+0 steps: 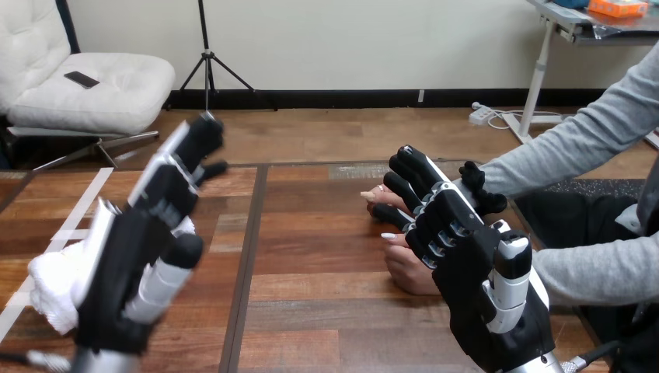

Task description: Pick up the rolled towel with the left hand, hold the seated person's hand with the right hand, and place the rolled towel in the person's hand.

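Wooden tabletop (311, 311) planks run across the scene, and the work splits to either side of the centre seam. At about 8 o'clock lies the rolled towel (50, 284), white and soft, resting on the wood. The left robot hand (144, 233) stands in front of it with its palm toward the roll and its fingers (203, 138) straight and released – well clear of it, and not closed on it. At about 4 o'clock the right robot hand (466, 264) is open by the person's hands (408, 272), its black fingers fairly straight.

The step in hand looks like the pick-up. To do it well, the left palm should press squarely into the middle of the roll before anything closes, with the thumb going under the near side and the fingers wrapping over the far side, so the towel stays rolled rather than unfurling. A firm, even squeeze suits soft cloth – pinching one end would probably let it sag. Meanwhile the right hand should take a gentle and steady clasp, presenting the person's palm toward 9 o'clock for the hand-over.
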You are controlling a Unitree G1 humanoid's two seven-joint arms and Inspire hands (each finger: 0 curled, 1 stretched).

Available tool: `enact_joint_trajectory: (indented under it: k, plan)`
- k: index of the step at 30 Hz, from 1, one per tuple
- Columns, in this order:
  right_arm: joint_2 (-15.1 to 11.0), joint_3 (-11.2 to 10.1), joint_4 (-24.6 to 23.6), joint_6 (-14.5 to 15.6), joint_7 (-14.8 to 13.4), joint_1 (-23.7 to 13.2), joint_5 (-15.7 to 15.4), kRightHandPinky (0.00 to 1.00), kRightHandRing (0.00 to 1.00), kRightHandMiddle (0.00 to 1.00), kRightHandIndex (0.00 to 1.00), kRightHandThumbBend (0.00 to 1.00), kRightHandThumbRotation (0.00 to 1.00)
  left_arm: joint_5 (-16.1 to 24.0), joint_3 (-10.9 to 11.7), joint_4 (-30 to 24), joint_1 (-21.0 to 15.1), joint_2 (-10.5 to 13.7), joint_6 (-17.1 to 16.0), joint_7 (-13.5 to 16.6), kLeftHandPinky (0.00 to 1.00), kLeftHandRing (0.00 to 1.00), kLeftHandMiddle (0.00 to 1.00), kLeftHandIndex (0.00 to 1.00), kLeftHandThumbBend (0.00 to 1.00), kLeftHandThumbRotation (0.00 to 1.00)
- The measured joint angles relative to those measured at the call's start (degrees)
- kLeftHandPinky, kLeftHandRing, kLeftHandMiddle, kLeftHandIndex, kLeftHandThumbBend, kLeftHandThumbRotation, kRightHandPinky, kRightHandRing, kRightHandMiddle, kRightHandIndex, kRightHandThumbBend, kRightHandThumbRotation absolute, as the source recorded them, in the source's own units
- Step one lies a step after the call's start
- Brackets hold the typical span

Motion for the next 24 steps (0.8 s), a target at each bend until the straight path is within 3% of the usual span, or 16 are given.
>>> enact_joint_trajectory:
  k: [13,24]
  plan:
    - [0.0,0.0,0.0,0.0,-0.1,0.0,0.0,0.90,0.97,0.97,0.95,1.00,1.00,3.7,5.0,8.4,-9.1,6.7,0.2,0.6,0.95,0.95,0.95,0.92,0.95,0.90]
    - [-0.1,0.0,-0.1,0.3,-0.6,0.0,-0.2,0.90,0.97,0.97,0.95,1.00,1.00,6.2,6.2,13.0,-14.5,10.8,1.1,0.6,0.89,0.95,0.96,0.93,0.98,0.91]
